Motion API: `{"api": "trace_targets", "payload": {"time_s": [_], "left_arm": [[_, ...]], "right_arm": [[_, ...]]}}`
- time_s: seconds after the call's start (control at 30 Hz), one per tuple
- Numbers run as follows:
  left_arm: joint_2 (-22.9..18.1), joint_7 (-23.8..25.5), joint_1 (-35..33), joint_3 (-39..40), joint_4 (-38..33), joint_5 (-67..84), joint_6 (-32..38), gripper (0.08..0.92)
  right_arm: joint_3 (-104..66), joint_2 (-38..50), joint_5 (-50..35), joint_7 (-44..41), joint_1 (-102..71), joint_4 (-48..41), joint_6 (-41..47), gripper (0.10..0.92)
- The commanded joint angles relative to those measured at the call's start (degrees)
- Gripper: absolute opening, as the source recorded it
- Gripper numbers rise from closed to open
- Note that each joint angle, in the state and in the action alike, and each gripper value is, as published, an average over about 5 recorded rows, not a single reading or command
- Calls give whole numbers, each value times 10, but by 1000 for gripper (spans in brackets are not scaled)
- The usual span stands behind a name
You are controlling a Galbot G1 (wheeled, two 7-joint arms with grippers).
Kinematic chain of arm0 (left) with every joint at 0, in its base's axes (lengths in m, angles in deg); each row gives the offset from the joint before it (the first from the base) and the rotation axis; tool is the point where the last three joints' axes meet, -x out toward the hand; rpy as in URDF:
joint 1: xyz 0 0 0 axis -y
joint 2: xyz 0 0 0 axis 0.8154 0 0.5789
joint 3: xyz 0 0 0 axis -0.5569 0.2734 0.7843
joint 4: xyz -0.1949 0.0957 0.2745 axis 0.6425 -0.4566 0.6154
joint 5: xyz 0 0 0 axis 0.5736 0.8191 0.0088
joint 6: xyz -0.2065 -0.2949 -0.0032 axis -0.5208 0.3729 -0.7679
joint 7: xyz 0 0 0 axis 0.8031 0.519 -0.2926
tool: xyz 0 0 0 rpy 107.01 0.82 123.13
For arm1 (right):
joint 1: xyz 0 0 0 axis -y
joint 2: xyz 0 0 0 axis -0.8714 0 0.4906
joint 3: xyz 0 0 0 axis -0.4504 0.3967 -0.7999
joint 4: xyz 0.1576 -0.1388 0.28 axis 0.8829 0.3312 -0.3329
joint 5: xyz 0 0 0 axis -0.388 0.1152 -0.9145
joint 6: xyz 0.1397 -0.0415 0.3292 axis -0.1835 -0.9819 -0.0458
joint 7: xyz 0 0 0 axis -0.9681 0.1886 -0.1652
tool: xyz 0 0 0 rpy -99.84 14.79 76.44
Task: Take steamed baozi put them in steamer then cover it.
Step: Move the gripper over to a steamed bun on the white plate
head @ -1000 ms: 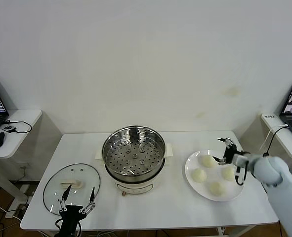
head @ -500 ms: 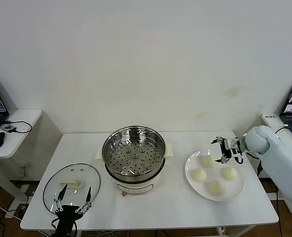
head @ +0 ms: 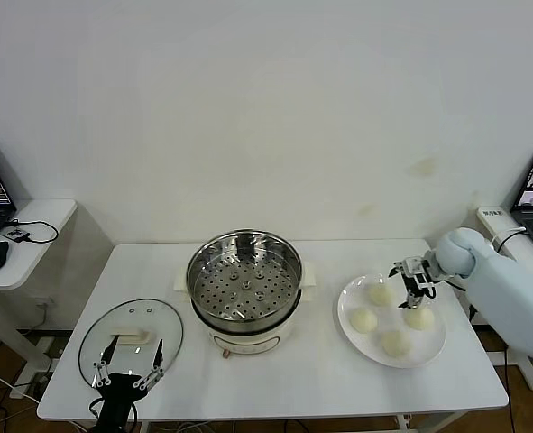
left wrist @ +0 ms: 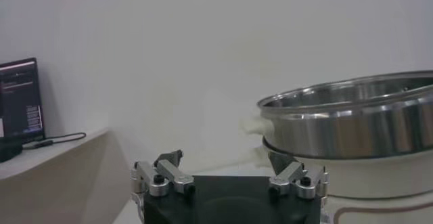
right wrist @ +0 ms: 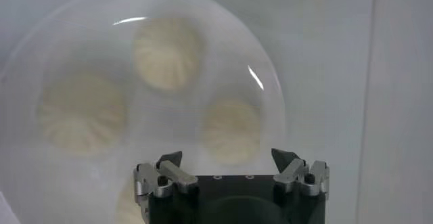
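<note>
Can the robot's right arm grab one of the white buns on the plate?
Probably yes. The right gripper hovers open over the flat white plate, and the four round cream-white buns lie uncovered with nothing in the way.

Cream-white baozi (head: 363,319); silver perforated steamer (head: 244,280).

Right pincer (head: 408,282) swung inward above the plate (head: 349,309), left pincer (head: 127,363) drawn back

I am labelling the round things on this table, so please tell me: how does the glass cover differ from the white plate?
The cover is clear glass with a metal rim and a cream handle; the plate is opaque white.
The cover lies left of the steamer, the plate right of it.
The cover carries nothing; the plate holds four baozi.
Both are round and lie flat on the table.
</note>
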Motion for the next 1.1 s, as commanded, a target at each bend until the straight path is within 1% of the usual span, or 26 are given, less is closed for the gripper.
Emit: {"api": "trace_targets", "payload": {"time_s": [0.03,0.27,0.53,0.63,0.97,1.1], "left_arm": [[0,0,0,-1,1,0,4,823],[1,0,1,-4,2,0,6,823],[1,0,-1,-7,1,-1,7,823],[1,0,-1,-7,-1,-1,7,823],[1,-1,-2,-6,-1,-2,11,823],[1,-1,-2,-6,-2,-2,12,823]], "right_arm": [[17,-30,11,2,14,-44,1,782],[17,-55,33,8,17,-75,-1,726],[18,-64,40,11,9,-80,2,672],[17,-65,43,13,7,-80,3,646],[16,-63,42,17,8,-72,8,517],[18,-52,22,13,14,-55,12,503]]}}
